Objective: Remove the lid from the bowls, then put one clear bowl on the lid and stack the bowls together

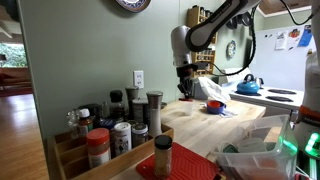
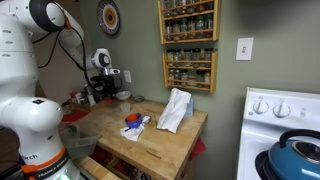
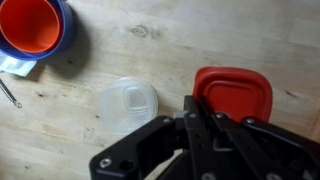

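Fingers [image 3: 192, 112] drawn close together at the left rim of the red lid [image 3: 235, 92]. They pinch that rim; they are dark against a dark gripper body.

Lid is held up above the wooden worktop [image 3: 200, 40], not on any bowl, so the lid-off step looks done or nearly so. Clear bowl [image 3: 128, 105] is just beside the lid on its left, apart from it, apparently mouth down. Orange bowl [image 3: 30, 24] is nested in the blue bowl [image 3: 63, 30] at the top left, well apart from the lid.

Step in hand, as I judge it: set the lid down flat, then fetch the clear bowl.
- Release low so the lid does not skid.
- Clear the lid before moving sideways.
- Take the clear bowl by its wall, since thin plastic may flex or slip.
- Set it centred on the lid.

Hidden or unclear:
- The lower part of the lid is under the gripper.
- The orange and blue bowls are cut off by the frame edge.
- A white cloth [image 3: 14, 65] and a thin metal item [image 3: 9, 92] show only partly at the left.
- In both exterior views the clear bowl is only a small translucent shape.
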You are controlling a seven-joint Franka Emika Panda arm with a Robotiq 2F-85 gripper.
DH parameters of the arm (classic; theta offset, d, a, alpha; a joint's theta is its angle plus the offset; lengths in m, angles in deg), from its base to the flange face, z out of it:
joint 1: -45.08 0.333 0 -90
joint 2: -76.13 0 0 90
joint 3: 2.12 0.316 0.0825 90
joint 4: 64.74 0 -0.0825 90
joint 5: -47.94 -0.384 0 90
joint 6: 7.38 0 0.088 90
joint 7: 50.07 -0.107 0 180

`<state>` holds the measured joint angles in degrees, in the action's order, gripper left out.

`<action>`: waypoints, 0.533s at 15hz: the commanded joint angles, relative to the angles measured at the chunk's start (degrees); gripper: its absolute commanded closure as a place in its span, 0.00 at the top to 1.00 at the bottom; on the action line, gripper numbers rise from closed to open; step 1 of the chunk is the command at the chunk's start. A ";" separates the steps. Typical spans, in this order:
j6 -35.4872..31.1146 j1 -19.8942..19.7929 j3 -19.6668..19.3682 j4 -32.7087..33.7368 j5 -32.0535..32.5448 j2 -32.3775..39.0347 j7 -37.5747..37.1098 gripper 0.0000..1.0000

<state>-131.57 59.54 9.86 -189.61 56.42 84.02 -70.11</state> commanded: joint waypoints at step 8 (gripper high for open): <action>-4.40 4.00 -1.60 -0.70 2.50 9.47 -13.58 0.02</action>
<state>-133.56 61.64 9.62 -190.01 57.69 91.50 -79.55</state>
